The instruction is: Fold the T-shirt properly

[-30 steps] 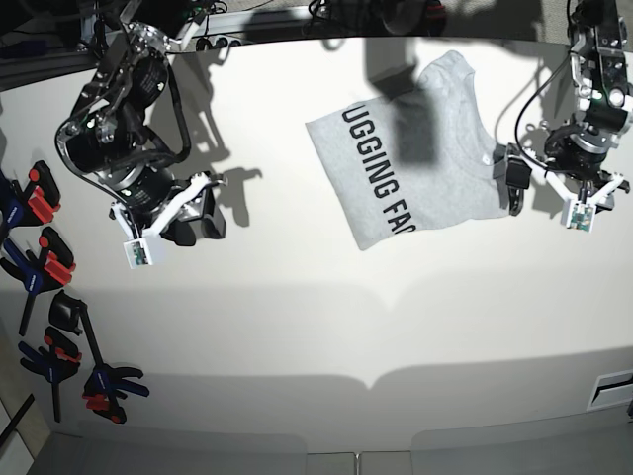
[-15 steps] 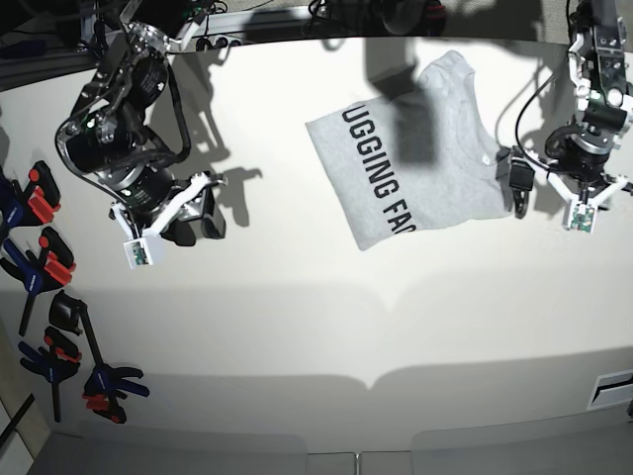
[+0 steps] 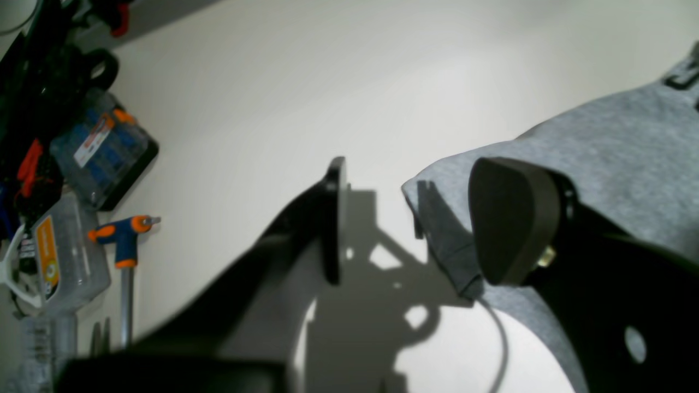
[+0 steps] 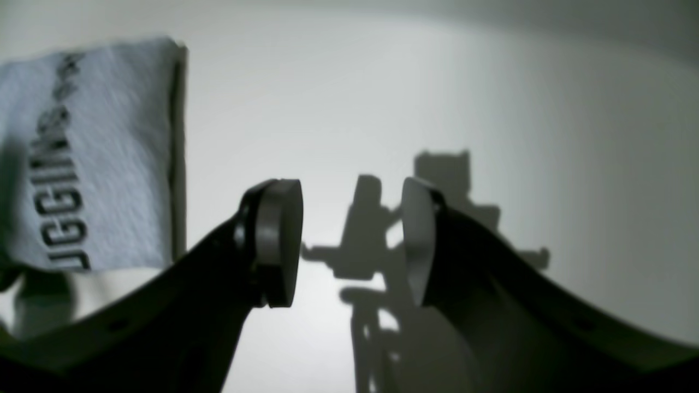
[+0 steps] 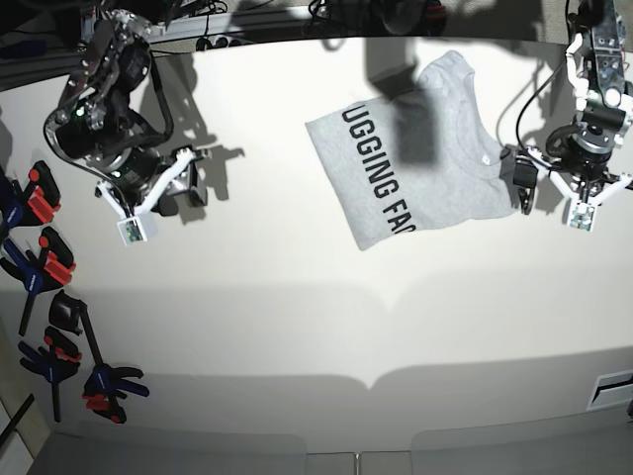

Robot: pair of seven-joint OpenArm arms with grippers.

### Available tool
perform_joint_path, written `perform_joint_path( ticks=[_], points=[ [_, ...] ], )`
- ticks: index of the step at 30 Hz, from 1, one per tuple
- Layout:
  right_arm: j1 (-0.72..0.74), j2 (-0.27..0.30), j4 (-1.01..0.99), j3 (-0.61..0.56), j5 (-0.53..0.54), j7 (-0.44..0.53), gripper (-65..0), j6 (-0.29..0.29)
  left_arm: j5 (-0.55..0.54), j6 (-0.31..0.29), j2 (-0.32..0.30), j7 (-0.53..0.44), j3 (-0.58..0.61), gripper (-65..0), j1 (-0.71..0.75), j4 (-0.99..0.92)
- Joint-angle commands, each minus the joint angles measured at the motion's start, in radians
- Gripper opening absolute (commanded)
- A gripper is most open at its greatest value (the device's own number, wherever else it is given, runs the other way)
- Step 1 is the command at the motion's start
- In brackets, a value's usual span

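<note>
T-shirt (image 5: 415, 153) lies partly folded on the counter (image 5: 297, 327), just right of centre in base view, lettering up, collar end toward the left gripper (image 5: 521, 183); left fingers (image 3: 510, 224) sit at the shirt's edge, one pad over grey cloth, the other on bare counter, visible gap between them and no fabric pinched in the wrist view, so released rather than clenched on anything; right gripper (image 4: 352, 240) well apart from the shirt, hovering over bare counter, fingers parted and empty.

Handling judgement: light soft cotton, zero stiffness, will drape and sag from any single pinch; layers can slide over each other, so a shallow grab risks taking only the top ply; best hold is a hemmed edge or corner, both layers together, lifted low and dragged flat; the ribbed neck is thicker, decent grip too; nothing fragile here.
</note>
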Motion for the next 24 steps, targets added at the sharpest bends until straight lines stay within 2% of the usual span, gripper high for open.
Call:
perform_joint_path(
  ticks=[1, 3, 5, 6, 9, 14, 18, 20, 24],
  points=[
    [0.011, 0.014, 0.019, 0.004, 0.011, 0.017, -37.2, 0.011, 0.007, 0.011, -0.014, -0.023, -0.007, -51.3, -0.008, 0.019],
    [0.012, 0.014, 0.019, 0.005, 0.012, 0.014, -37.2, 0.011, 0.038, 0.012, -0.013, -0.019, -0.007, -38.4, -0.008, 0.019],
    [0.012, 0.014, 0.019, 0.005, 0.012, 0.015, -37.2, 0.011, 0.071, 0.011, -0.013, 0.016, -0.007, -36.7, -0.008, 0.019],
    [0.012, 0.014, 0.019, 0.005, 0.012, 0.014, -37.2, 0.011, 0.087, 0.012, -0.013, 0.031, -0.007, -39.8, -0.008, 0.019],
    [0.012, 0.014, 0.019, 0.005, 0.012, 0.014, -37.2, 0.011, 0.143, 0.012, -0.013, 0.056, -0.007, -65.0, -0.008, 0.019],
    [0.012, 0.014, 0.019, 0.005, 0.012, 0.008, -37.2, 0.011, 0.228, 0.022, -0.013, 0.035, -0.007, -65.0, -0.008, 0.019],
    [0.006, 0.015, 0.032, 0.005, 0.016, -0.012, -37.2, 0.011, 0.223, 0.121, -0.013, 0.036, -0.007, -65.0, -0.008, 0.034],
    [-0.021, 0.025, 0.05, 0.005, 0.037, -0.013, -37.2, 0.011, 0.163, 0.13, -0.013, 0.035, -0.013, -65.0, -0.008, 0.073],
    [-0.109, 0.074, 0.1, 0.005, 0.063, -0.025, -37.2, 0.019, -0.026, 0.123, -0.014, 0.026, -0.063, -65.0, -0.008, 0.174]
  ],
)
